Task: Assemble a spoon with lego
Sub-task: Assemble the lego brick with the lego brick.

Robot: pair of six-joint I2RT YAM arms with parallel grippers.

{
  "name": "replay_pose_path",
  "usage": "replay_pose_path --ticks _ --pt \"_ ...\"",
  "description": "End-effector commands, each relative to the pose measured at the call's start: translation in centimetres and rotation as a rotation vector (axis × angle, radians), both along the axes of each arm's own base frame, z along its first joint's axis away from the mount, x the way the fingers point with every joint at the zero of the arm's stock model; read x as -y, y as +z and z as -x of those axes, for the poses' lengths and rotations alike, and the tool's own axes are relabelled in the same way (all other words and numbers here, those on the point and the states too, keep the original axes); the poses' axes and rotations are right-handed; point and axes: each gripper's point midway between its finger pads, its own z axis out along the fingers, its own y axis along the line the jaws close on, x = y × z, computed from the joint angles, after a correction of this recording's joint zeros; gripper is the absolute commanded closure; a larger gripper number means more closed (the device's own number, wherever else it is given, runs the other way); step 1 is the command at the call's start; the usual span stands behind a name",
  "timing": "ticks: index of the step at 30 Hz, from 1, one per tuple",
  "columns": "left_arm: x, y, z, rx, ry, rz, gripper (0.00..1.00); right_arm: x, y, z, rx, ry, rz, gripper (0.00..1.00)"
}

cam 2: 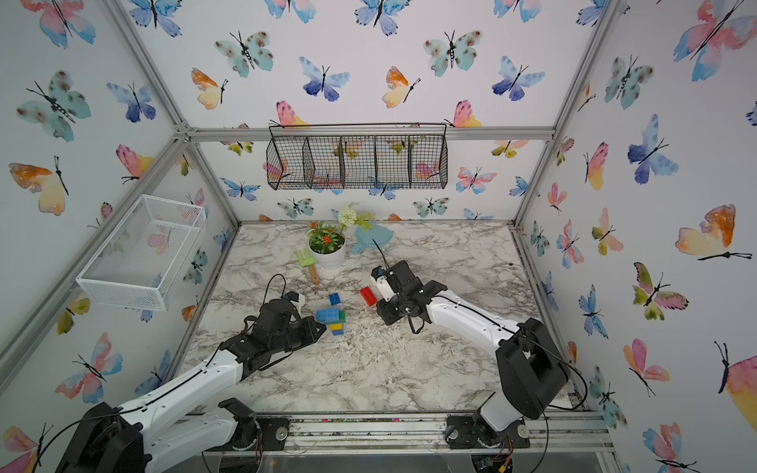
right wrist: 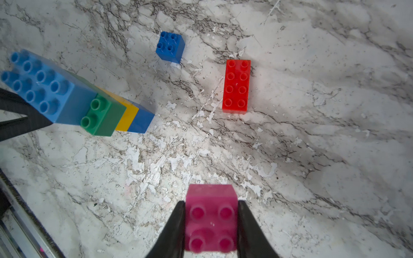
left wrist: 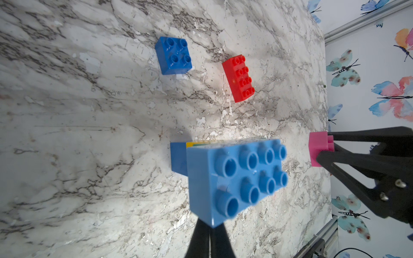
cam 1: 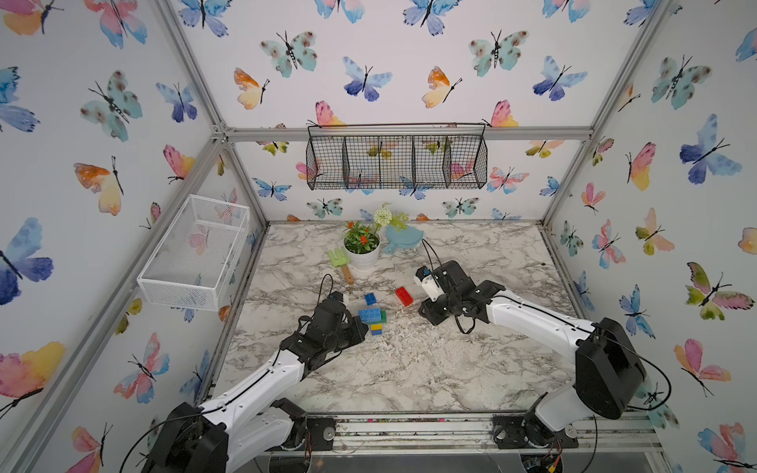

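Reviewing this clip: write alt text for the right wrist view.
The right hand grips a pink brick over a marble table. A red brick and a dark blue brick lie loose beyond it, beside a joined stack of light blue, green, yellow and blue bricks.

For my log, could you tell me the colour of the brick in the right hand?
Pink brick; clearest in the right wrist view.

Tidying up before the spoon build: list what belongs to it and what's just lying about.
Job: stack of light-blue, green, yellow and dark-blue plastic bricks; pink square brick in the right pincer; red oblong brick; loose dark-blue square brick.
Lying about: green toy rake, wooden handle; white flower pot; pale-blue flat dish.
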Motion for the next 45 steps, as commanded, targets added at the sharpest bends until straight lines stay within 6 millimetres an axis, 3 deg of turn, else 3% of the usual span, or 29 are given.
replay_pose_path --ticks 1,18,29,45 --pt "0.5 1.3 -0.9 0.042 -0.014 0.013 0.92 -0.9 0.4 0.4 0.003 0.042 -0.016 0.93" --pt "-0.2 1.6 -2.0 0.054 0.008 0.003 0.92 -1.8 -0.8 1.4 -0.018 0.078 0.011 0.93" --pt "-0.8 1.4 -2.6 0.052 0.011 -0.007 0.92 -4.2 0.0 3.4 -0.01 0.193 -0.02 0.94" --pt "-1.0 1.6 -2.7 0.064 0.006 0.0 0.92 -5.7 0.1 3.5 -0.014 0.251 0.002 0.96"
